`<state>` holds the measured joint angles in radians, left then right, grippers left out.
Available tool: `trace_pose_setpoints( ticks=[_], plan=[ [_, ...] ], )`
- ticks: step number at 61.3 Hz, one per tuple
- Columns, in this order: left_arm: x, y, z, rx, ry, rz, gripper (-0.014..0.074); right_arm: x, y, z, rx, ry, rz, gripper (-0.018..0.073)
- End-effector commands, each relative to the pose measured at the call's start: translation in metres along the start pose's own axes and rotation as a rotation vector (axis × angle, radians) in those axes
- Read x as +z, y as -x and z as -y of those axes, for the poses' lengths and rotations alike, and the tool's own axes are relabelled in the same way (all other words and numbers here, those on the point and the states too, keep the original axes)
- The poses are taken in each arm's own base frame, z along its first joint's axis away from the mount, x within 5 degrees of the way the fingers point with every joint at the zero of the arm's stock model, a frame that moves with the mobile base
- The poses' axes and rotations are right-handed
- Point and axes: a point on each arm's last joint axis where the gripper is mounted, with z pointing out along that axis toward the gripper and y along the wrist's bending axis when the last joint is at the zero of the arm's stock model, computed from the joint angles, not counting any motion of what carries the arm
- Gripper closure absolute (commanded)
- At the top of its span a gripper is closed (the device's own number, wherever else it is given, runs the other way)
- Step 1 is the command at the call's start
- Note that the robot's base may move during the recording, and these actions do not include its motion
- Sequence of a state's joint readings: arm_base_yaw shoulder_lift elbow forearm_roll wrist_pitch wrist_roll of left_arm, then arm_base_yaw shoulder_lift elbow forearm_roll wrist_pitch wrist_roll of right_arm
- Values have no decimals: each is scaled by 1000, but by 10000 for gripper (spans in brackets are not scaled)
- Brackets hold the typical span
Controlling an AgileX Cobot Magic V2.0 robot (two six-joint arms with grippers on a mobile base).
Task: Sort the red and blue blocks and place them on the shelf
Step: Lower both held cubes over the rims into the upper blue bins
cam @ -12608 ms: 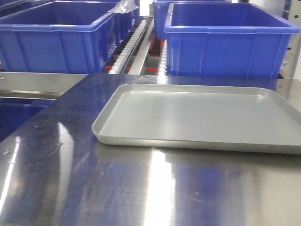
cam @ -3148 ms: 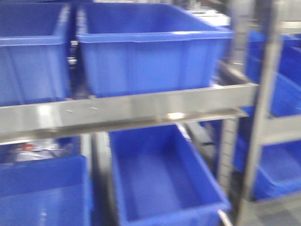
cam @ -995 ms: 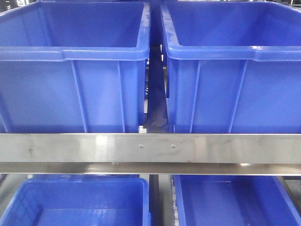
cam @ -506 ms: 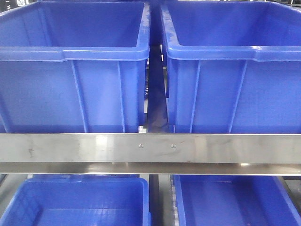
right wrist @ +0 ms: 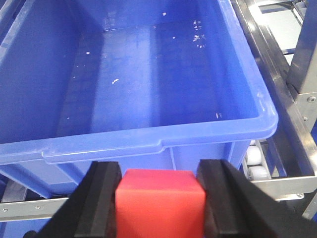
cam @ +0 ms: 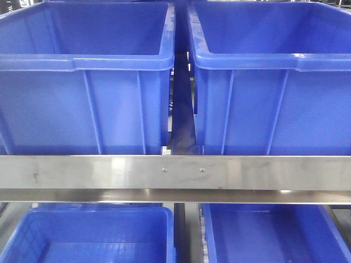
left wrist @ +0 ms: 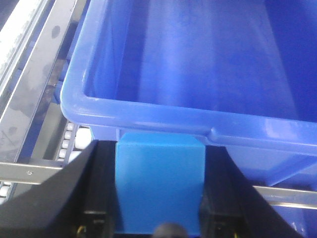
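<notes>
Blocks matte, plain: blue blk, red blk.

Steel rack w/ blue bins

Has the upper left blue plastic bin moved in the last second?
No. The upper left blue plastic bin sits as before behind the brushed silver rail.

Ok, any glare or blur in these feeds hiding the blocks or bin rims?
Front view: sharp, only soft reflections on the shelf rail, blocks not in view. Left wrist: blue block slightly soft, low contrast against the blue bin. Right wrist: red block clear, highlights on bin rim.
</notes>
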<state>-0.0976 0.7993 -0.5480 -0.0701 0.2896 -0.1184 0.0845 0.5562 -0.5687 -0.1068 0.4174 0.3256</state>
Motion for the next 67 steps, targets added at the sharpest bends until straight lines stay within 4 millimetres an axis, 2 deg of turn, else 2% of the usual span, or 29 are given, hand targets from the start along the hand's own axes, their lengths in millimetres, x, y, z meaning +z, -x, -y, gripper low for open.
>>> trace_pose_setpoints(
  ticks=[1, 24, 56, 62, 67],
  plan=[
    [-4, 17, 3, -16, -18, 120, 521, -5, 17, -3, -19, 24, 118, 501],
    [-5, 20, 3, -16, -21, 145, 521, -5, 18, -4, -19, 25, 123, 501],
    [7, 15, 3, -45, -18, 88, 521, 1, 18, -5, -1, 33, 114, 501],
    [5, 22, 9, -28, -50, 103, 521, 5, 20, -6, 5, 41, 126, 501],
    [-1, 35, 18, -4, -91, 138, 520, 6, 27, -8, 5, 58, 176, 501]
  ],
)
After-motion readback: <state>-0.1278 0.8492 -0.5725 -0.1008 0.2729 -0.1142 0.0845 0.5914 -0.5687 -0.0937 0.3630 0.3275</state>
